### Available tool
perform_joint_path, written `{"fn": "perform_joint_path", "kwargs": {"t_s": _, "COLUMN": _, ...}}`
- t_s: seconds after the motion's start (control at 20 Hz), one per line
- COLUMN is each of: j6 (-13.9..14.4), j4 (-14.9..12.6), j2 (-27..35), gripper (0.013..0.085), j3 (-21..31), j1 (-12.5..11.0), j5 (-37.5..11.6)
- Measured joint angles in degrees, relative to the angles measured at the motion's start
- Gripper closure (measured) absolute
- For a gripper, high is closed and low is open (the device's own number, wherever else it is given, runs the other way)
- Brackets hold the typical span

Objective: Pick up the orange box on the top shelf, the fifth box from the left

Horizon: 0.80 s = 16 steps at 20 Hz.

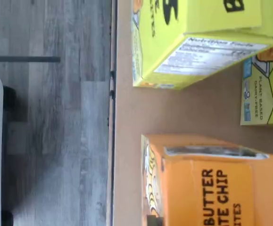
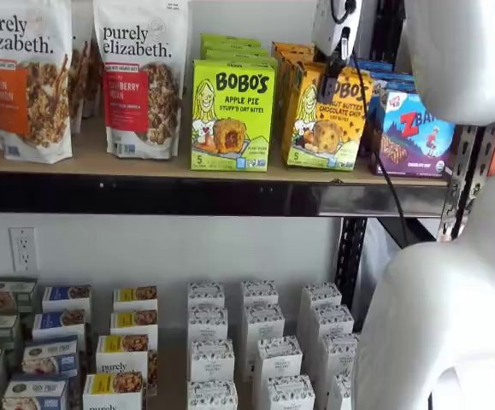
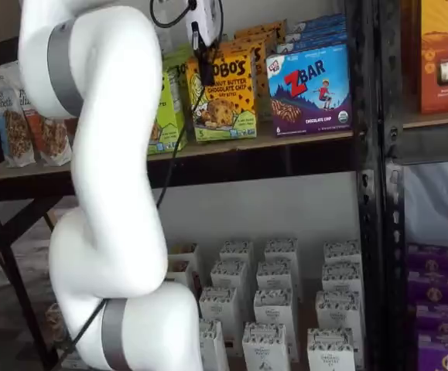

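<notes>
The orange box [image 2: 323, 120] stands on the top shelf [image 2: 230, 195], just beside the green box [image 2: 227, 115]. The gripper [image 2: 332, 79] hangs before its upper front; whether the jaws are apart, I cannot tell. Likely light, stiff cardboard: grip its side faces gently.

Orange box [image 1: 211, 183] cut off, claw [image 2: 331, 85] side-on.

The wrist view looks straight down from close above the top shelf [image 1: 127, 117], catching its front edge, the floor [image 1: 46, 122] and the orange box [image 1: 207, 183]. Both shelf views face the shelves from farther back, sharing the orange box [image 2: 324, 120] [image 3: 225, 97]; one is frontal, the other angled from the right.
</notes>
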Motion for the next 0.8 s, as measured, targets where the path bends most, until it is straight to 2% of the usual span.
{"fn": "perform_joint_path", "kwargs": {"t_s": 0.35, "j6": -0.87, "j4": 4.67, "j2": -3.01, "gripper": 0.0570, "j3": -1.73, "j1": -2.46, "j5": 4.73}}
{"fn": "perform_joint_path", "kwargs": {"t_s": 0.8, "j6": -1.13, "j4": 5.55, "j2": -10.19, "gripper": 0.0570, "j3": 1.27, "j1": -3.58, "j5": 8.34}}
